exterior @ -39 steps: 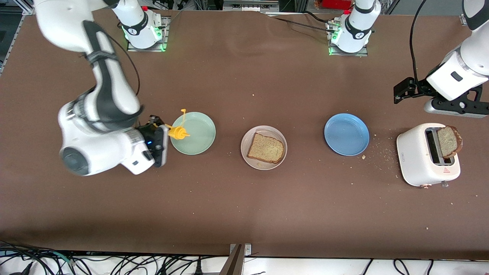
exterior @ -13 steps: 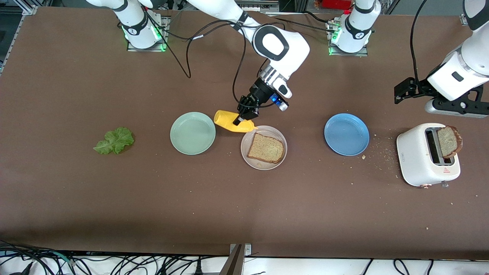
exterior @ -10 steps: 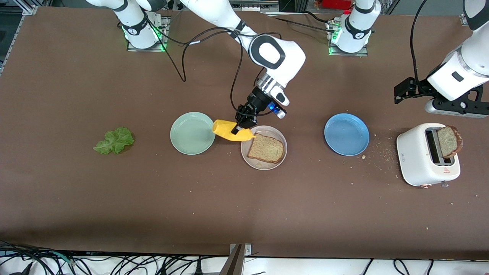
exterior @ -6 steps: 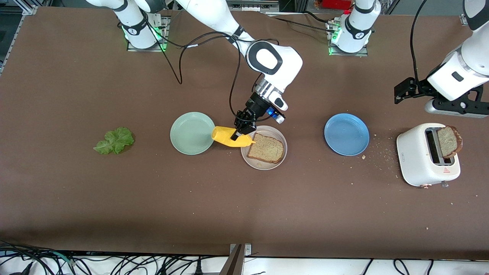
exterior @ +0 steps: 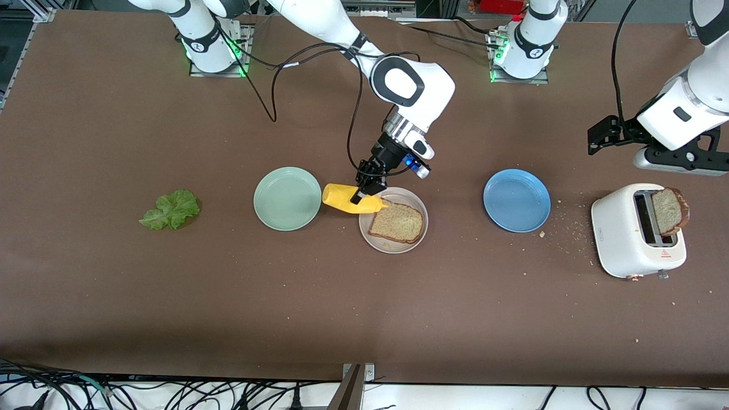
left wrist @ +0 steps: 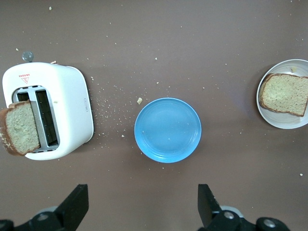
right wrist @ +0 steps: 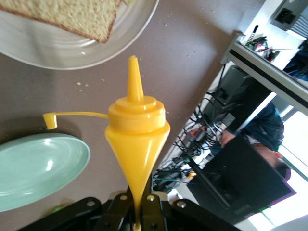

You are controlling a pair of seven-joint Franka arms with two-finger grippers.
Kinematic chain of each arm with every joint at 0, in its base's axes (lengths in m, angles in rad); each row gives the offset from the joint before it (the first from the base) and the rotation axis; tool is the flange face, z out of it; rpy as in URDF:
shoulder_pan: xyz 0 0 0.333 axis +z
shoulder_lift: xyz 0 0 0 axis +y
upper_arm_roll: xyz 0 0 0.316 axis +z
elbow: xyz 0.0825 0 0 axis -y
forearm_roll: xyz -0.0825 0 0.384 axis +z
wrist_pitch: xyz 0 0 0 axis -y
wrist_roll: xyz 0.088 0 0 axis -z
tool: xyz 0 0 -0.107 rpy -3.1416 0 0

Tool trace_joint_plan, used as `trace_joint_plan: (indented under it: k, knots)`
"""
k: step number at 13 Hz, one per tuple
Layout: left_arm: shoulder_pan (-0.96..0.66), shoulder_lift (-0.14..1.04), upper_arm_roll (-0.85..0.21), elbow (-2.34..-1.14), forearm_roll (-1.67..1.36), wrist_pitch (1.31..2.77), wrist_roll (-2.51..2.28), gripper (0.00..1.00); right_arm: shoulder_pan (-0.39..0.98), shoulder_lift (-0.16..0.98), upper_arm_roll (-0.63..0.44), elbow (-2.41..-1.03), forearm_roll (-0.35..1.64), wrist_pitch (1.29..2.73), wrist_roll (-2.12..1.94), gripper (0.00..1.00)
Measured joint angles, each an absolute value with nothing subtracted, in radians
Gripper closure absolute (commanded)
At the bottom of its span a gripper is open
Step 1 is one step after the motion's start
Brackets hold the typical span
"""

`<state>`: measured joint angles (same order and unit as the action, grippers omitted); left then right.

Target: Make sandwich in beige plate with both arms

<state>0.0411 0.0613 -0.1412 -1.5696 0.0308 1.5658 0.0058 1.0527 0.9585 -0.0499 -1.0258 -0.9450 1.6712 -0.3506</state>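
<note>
With my right claw (exterior: 360, 191) clenched on the tilted yellow bottle (exterior: 346, 199), I should centre its nozzle over the bread (exterior: 397, 221) before squeezing, while my left claw (left wrist: 139, 211) waits released above the surface (exterior: 364, 307).

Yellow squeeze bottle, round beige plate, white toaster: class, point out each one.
Yellow squeeze bottle (exterior: 342, 197), front view, its body.
Round beige plate (exterior: 393, 245), front view, bare rim nearest the camera.
White toaster (exterior: 618, 230), front view, its side casing.
</note>
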Motion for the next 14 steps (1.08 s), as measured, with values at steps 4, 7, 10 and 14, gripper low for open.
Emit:
trace_joint_plan:
  k: [4, 7, 10, 14]
  knots:
    - [0.041, 0.061, -0.141, -1.570, 0.031, 1.566, 0.006, 0.00, 0.990, 0.928, -0.056, -0.937, -0.680, 1.683, -0.351, 1.00]
    - [0.041, 0.061, -0.141, -1.570, 0.031, 1.566, 0.006, 0.00, 0.902, 0.877, -0.058, -0.919, -0.469, 1.702, -0.357, 1.00]
    - [0.041, 0.061, -0.141, -1.570, 0.031, 1.566, 0.006, 0.00, 0.787, 0.818, -0.062, -0.916, -0.169, 1.703, -0.369, 1.00]
    - [0.041, 0.061, -0.141, -1.570, 0.031, 1.566, 0.006, 0.00, 0.595, 0.793, -0.064, -0.916, 0.323, 1.644, -0.422, 1.00]
